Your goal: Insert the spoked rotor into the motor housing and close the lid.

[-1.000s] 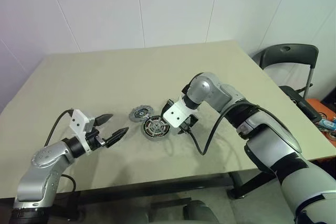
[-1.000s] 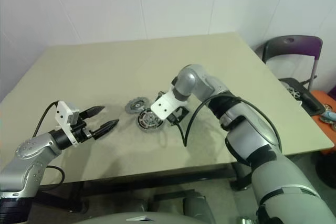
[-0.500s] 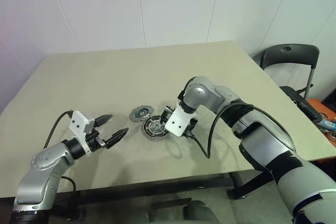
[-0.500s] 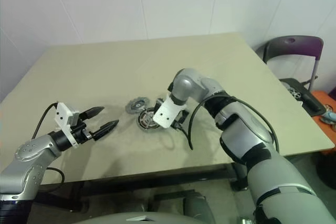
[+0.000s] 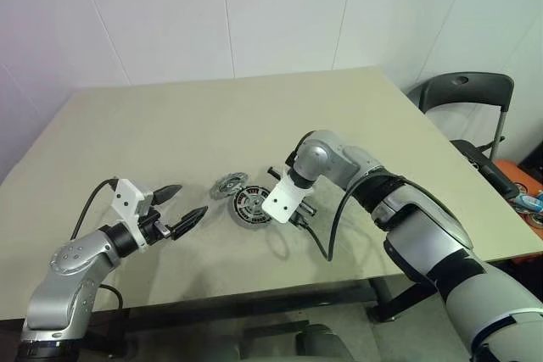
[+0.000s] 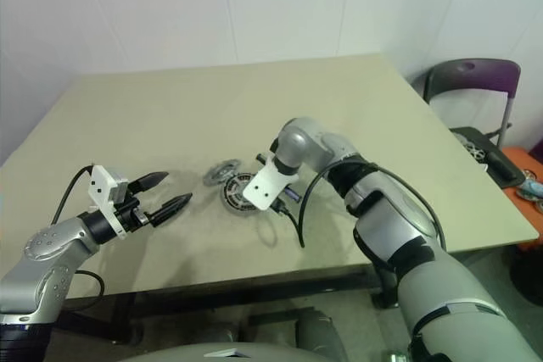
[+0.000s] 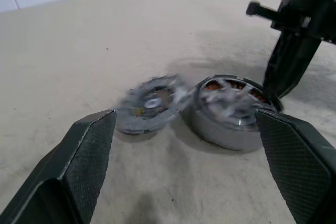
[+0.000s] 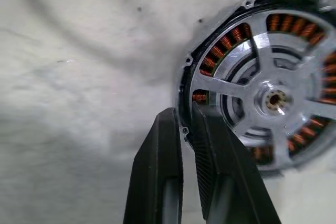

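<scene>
The motor housing (image 5: 252,207) lies on the table in front of me, copper windings (image 8: 231,38) showing between the silver spokes of the spoked rotor (image 8: 273,98), which sits in it. My right gripper (image 8: 181,115) points down at the assembly's right edge and is shut on the rim, one finger outside and one over the windings. It is also seen in the head view as the right gripper (image 5: 297,214). The grey scallop-edged lid (image 5: 227,183) lies just to the left, touching the housing. My left gripper (image 5: 192,198) hovers open further left, apart from both.
The beige table (image 5: 170,125) has free room all round the parts. A dark chair (image 5: 462,91) stands past the table's right edge. The right arm's black cable (image 5: 327,239) loops over the table near the front edge.
My right gripper has come down onto the right edge of the housing and its fingers have closed on the rim. The left gripper has stayed where it was.
</scene>
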Available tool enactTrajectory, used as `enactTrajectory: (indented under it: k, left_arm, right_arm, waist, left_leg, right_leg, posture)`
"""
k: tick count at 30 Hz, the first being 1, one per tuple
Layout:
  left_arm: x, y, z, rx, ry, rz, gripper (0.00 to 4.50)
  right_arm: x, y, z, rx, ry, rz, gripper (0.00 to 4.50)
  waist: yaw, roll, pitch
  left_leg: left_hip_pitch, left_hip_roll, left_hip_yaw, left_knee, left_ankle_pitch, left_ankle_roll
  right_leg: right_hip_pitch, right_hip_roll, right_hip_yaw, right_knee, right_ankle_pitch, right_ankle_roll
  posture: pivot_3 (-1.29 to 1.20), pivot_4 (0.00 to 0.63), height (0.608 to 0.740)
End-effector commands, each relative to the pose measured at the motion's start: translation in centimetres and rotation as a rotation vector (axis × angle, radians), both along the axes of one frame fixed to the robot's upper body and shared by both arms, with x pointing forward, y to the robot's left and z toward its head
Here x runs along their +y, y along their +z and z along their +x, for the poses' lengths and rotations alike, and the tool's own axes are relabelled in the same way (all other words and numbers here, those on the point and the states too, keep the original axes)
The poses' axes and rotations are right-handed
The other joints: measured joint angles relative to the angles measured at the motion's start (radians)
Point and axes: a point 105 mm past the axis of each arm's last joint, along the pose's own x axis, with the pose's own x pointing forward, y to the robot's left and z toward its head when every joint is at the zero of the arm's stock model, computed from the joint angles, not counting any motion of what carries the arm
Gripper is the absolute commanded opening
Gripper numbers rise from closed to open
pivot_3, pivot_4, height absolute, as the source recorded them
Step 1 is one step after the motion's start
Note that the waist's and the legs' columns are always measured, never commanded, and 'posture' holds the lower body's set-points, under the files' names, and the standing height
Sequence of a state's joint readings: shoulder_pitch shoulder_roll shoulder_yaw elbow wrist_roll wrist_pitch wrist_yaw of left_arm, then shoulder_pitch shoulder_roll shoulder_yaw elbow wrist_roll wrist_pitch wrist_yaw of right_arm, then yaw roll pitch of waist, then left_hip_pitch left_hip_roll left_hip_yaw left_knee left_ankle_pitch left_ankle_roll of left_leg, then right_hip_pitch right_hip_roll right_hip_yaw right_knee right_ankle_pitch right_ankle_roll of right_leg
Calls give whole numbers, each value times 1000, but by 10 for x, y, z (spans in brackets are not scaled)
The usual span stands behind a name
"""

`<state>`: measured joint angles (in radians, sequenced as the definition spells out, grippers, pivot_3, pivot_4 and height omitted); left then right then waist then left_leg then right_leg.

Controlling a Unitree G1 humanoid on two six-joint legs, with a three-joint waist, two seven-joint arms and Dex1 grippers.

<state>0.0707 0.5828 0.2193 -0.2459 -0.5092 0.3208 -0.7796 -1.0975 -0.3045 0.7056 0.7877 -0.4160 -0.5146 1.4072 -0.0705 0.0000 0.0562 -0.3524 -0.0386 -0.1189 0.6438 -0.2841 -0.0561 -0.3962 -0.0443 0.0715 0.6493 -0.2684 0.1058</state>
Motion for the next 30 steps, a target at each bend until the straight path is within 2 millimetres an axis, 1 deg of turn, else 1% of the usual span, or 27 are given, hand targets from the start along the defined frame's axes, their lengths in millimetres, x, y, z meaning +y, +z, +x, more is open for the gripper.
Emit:
enactTrajectory:
  k: [1,5,9,13,18,20,22,25,27,30]
  left_arm:
    - [2,14,2,-66,9,6,4500]
    - [2,14,2,-69,16,4,4500]
    - [3,14,3,-73,19,5,4500]
    - [3,14,4,-77,21,5,4500]
    - [3,14,5,-80,21,6,4500]
    - [3,14,5,-80,21,6,4500]
    - [3,14,5,-80,21,7,4500]
    - [4,14,5,-80,22,8,4500]
    - [4,14,5,-81,22,9,4500]
    - [3,16,6,-84,21,8,4500]
  right_arm:
    - [9,4,-9,66,-33,29,44]
    - [19,12,-19,158,-131,71,43]
    - [25,18,-31,293,-287,61,43]
    - [34,21,-40,382,-422,80,43]
    - [46,20,-36,420,-590,126,43]
    - [47,19,-35,417,-612,126,43]
    - [47,16,-33,424,-675,119,43]
    - [51,14,-32,429,-721,131,43]
    - [54,13,-32,401,-690,140,43]
    - [56,16,-36,404,-647,156,43]
  waist:
    - [1,0,0]
    - [2,0,0]
    - [3,0,0]
    - [5,0,0]
    - [6,0,0]
    - [5,0,0]
    - [5,0,0]
    - [4,0,0]
    - [3,0,0]
    - [2,0,0]
  left_leg:
    - [0,0,0,0,0,0]
    - [-1,0,-1,0,0,0]
    - [-2,0,-1,0,0,0]
    - [-3,0,-1,0,0,0]
    - [-3,0,-1,1,0,0]
    - [-3,0,-1,1,0,0]
    - [-3,-1,-1,1,0,0]
    - [-3,-1,-1,2,0,0]
    - [-3,-1,-1,2,0,0]
    - [-2,-1,-1,2,0,-1]
  right_leg:
    - [0,0,0,0,0,0]
    - [0,0,-1,0,0,0]
    - [-2,0,0,0,0,0]
    - [-3,0,-1,0,0,0]
    - [-3,0,-1,0,0,0]
    - [-3,0,-1,1,0,0]
    - [-2,0,-1,1,0,0]
    - [-2,0,-1,1,0,0]
    - [-2,0,-1,1,0,0]
    - [-1,0,-2,2,0,0]
  posture:
    - [0,0,740]
    - [0,0,740]
    - [0,0,740]
    - [0,0,740]
    - [0,0,740]
    - [0,0,740]
    - [0,0,740]
    - [0,0,740]
    - [0,0,740]
    - [0,0,740]
